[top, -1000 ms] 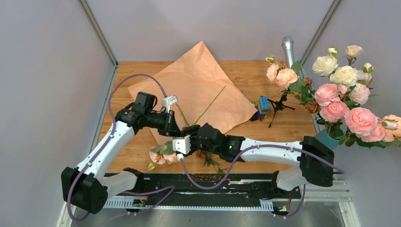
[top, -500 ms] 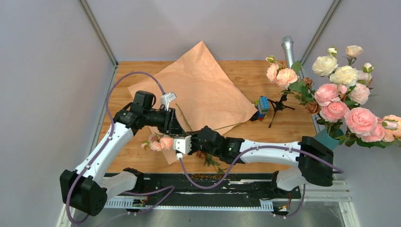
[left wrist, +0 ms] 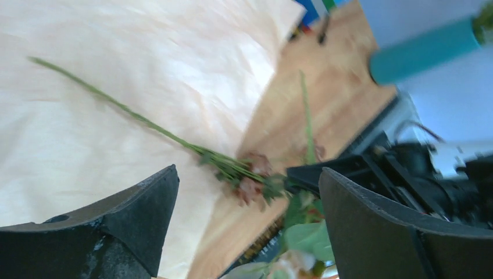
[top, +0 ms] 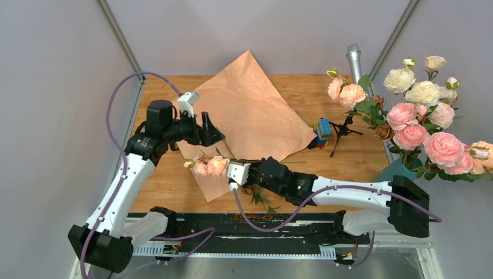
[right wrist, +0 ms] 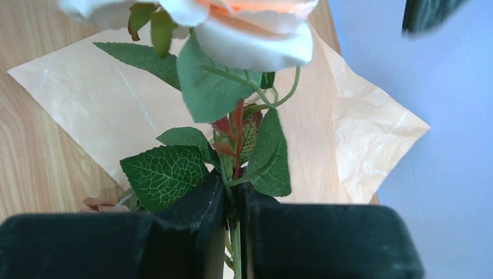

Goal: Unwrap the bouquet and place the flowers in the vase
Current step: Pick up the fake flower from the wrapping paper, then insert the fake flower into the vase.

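The right jaws were clamped together on the thin green stems of the flowers (right wrist: 227,99), just below a knot of leaves, with a pale rose head standing above them. In the top view the pink heads stuck out to the left of those jaws, over the near corner of the paper (top: 250,110). The left jaws stood wide apart with nothing between them, hovering above the paper's left side. One loose stem (left wrist: 145,119) lay flat on the paper, with dried brown bits at its leafy end. The vase (top: 390,170) stood at the far right of the surface (top: 349,157), well apart from both jaws and half hidden by big roses.

The flowers looked very light, and the stems seemed thin and whippy, so the heads would likely sag and swing when carried. Petals and dry bits would probably shed under any squeeze (a grip on the bare stem seemed the safest). A hold low on the stems, below the leaves, should leave the cut ends free to aim at the vase's mouth. The vase looked short enough to tip.
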